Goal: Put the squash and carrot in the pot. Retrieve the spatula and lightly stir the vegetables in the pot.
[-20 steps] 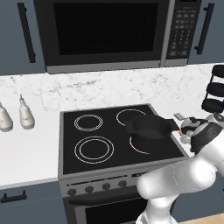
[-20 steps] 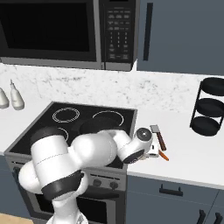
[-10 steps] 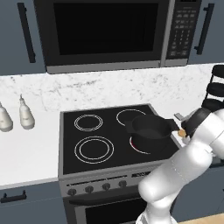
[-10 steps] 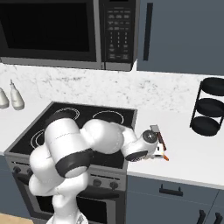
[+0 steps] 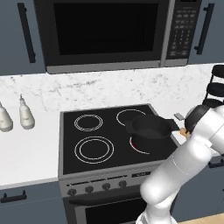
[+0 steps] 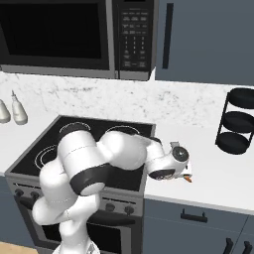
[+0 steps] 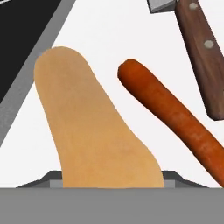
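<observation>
The tan squash [image 7: 96, 131] lies on the white counter right of the stove, close under the hand. My gripper [image 7: 113, 179] is open, with one grey fingertip [image 7: 54, 178] on each side of the squash's thick end. The bright-orange carrot [image 7: 175, 118] lies beside the squash, apart from it. The spatula [image 7: 199, 52] rests past the carrot, its brown handle and a corner of its grey blade in view. The black pot [image 5: 151, 129] stands on the front right burner. In the right base view, the hand [image 6: 171, 166] sits low over the counter and the carrot's tip [image 6: 188, 179] pokes out under it.
The black stove [image 5: 96, 135] borders the vegetables on one side, its edge [image 7: 22, 35] showing in the hand view. A black tiered rack [image 6: 238, 121] stands at the far right of the counter. Two bottles [image 5: 26, 114] stand left of the stove, under the wall cabinet.
The arm has swung its elbow over and brought the hand down to the counter right of the stove. Pot, vegetables and spatula lie where they were.
</observation>
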Robot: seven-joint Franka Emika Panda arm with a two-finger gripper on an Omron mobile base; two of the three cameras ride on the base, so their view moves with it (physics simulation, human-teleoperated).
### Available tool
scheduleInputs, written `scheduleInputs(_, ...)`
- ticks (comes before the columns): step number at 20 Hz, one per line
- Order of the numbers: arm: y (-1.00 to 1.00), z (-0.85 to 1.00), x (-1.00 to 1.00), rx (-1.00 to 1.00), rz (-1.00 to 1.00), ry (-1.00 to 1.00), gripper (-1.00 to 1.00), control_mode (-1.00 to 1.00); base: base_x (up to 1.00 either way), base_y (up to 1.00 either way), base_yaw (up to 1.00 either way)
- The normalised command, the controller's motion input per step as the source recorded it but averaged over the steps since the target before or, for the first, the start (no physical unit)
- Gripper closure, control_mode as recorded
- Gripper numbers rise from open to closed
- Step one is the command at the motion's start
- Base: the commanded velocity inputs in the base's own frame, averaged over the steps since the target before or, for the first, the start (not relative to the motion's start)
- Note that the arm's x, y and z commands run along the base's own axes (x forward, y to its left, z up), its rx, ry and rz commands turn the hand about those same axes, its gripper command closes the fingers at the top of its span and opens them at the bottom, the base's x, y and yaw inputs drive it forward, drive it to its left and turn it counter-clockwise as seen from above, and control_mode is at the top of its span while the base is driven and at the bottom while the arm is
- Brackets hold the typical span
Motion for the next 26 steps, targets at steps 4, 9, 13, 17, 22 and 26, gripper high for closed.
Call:
scheduleInputs(4, 0.0, 0.49, -0.66, 0.04, 0.0, -0.12, 1.0, -1.0, 0.0, 0.0, 0.0)
scheduleInputs(9, 0.0, 0.96, -0.97, 0.02, 0.0, -0.14, 1.0, -1.0, 0.0, 0.0, 0.0)
scheduleInputs(13, 0.18, 1.0, -0.89, 0.0, 0.0, -0.06, 1.0, -1.0, 0.0, 0.0, 0.0)
scheduleInputs(17, 0.83, 0.99, -0.59, -0.01, 0.0, 0.0, 1.0, -1.0, 0.0, 0.0, 0.0)
scheduleInputs(22, 1.0, 0.84, -0.28, -0.07, 0.01, 0.0, 1.0, -1.0, 0.0, 0.0, 0.0)
scheduleInputs(26, 1.0, 0.39, 0.05, -0.1, 0.0, 0.05, 1.0, -1.0, 0.0, 0.0, 0.0)
